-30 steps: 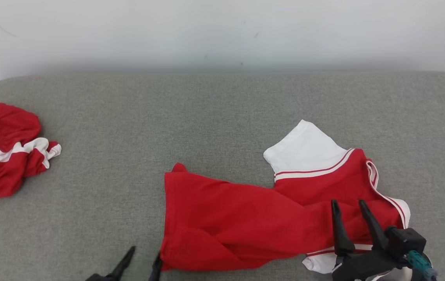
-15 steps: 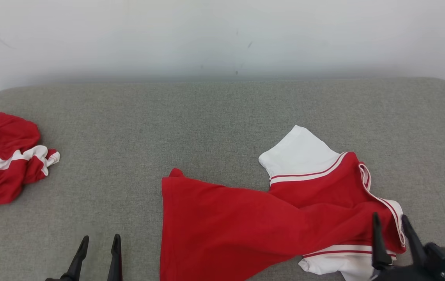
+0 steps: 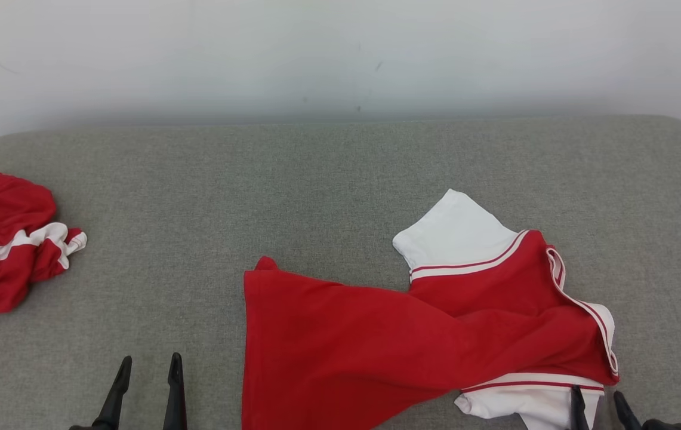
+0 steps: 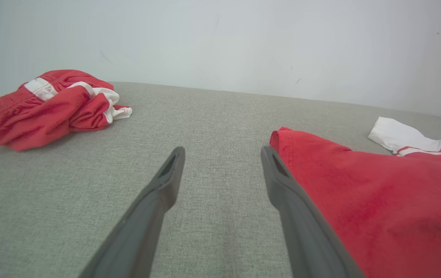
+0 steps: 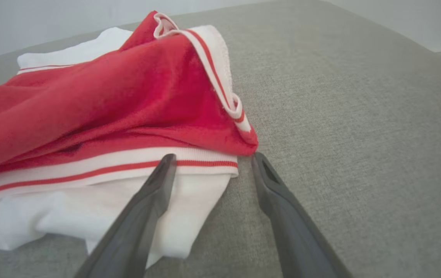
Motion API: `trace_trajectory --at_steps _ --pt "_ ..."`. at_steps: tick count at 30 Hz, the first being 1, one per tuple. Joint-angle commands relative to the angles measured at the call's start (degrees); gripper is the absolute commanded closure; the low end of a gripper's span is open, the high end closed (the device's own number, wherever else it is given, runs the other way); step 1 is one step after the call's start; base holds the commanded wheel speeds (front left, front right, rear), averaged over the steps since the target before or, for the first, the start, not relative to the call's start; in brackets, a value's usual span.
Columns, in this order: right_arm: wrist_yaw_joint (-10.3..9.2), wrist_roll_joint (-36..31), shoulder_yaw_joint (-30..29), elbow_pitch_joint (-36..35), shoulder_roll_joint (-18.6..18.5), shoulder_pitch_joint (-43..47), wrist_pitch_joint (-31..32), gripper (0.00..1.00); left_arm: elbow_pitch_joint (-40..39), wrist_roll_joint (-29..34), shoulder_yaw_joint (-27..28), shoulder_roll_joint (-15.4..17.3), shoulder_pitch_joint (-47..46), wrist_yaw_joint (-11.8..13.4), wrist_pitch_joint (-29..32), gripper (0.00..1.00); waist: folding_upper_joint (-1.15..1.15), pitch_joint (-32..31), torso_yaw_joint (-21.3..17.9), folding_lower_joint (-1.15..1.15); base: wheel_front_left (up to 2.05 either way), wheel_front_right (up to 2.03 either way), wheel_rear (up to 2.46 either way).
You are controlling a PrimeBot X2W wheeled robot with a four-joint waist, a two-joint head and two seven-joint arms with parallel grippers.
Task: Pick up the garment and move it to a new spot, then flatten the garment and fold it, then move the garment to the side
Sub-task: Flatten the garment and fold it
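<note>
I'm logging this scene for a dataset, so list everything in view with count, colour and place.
spread shirt: one, red with white sleeves and striped trim, centre-right of the surface, twisted rather than flat
crumpled garment: one, red with white parts, far left of the surface, apart from the shirt
padded surface: one, grey fabric, under both garments
wall: one, pale, behind the surface
left gripper: one, dark fingers, open, over bare surface left of the shirt's hem
right gripper: one, dark fingers, open, at the shirt's near white sleeve, holding nothing
</note>
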Motion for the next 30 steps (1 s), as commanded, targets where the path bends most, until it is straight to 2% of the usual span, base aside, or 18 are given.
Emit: trace_trajectory --at_steps 1,8,9,10,11,21,27,28,29,30 --pt "-0.13 -0.40 0.26 1.53 0.20 -1.28 -0.01 0.00 -0.38 0.46 0.45 -0.36 0.46 -0.33 -0.19 0.00 0.00 0.14 -0.02 0.00 0.00 0.00 0.00" --pt "-0.12 0.36 2.25 11.25 0.53 -5.34 0.10 0.00 0.02 0.95 1.29 -0.74 0.08 -0.33 -0.19 0.00 0.00 0.02 0.08 0.00 0.00 0.00 0.00" --pt "-0.07 0.58 2.99 12.52 0.63 -5.94 0.22 0.53 0.13 0.93 1.43 -0.74 0.13 -0.29 -0.18 0.00 0.00 -0.13 0.10 0.00 0.00 0.00 0.00" --pt "-0.02 0.80 3.16 12.84 0.47 -6.50 0.25 0.94 0.19 0.85 1.52 -0.74 0.21 -0.31 -0.18 0.00 0.00 -0.24 0.11 0.00 0.00 0.00 0.00" --pt "-0.01 0.97 3.28 13.10 0.21 -6.96 0.24 1.00 0.25 0.79 1.53 -0.79 0.31 -0.32 -0.18 0.00 0.00 -0.39 0.10 0.00 0.00 0.00 0.00" --pt "-0.14 0.08 -3.44 8.26 -5.28 -2.62 0.00 1.00 0.90 -0.47 1.24 -0.90 1.85 -0.29 -0.19 0.00 0.00 -1.81 -1.91 0.00 0.00 0.00 0.00" --pt "-0.14 0.50 -3.36 6.65 -6.85 -0.93 -0.01 0.98 1.38 -1.39 1.23 -0.91 1.90 -0.29 -0.18 0.00 0.00 -2.26 -2.85 0.00 0.00 0.00 0.00" --pt "-0.14 0.63 -3.28 6.41 -6.88 -0.83 -0.01 0.56 1.48 -1.35 1.19 -0.91 1.94 -0.29 -0.19 0.00 0.00 -2.37 -2.89 0.00 0.00 0.00 0.00" --pt "-0.14 0.77 -3.17 5.69 -6.96 -0.81 -0.01 0.00 1.56 -1.45 1.07 -0.91 1.98 -0.29 -0.19 0.00 0.00 -2.50 -2.87 0.00 0.00 0.00 0.00" --pt "-0.14 0.65 -3.30 4.77 -7.12 -0.78 -0.03 0.00 1.64 -1.50 0.94 -0.92 2.01 -0.29 -0.19 0.00 0.00 -2.65 -2.80 0.00 0.00 0.00 0.00"
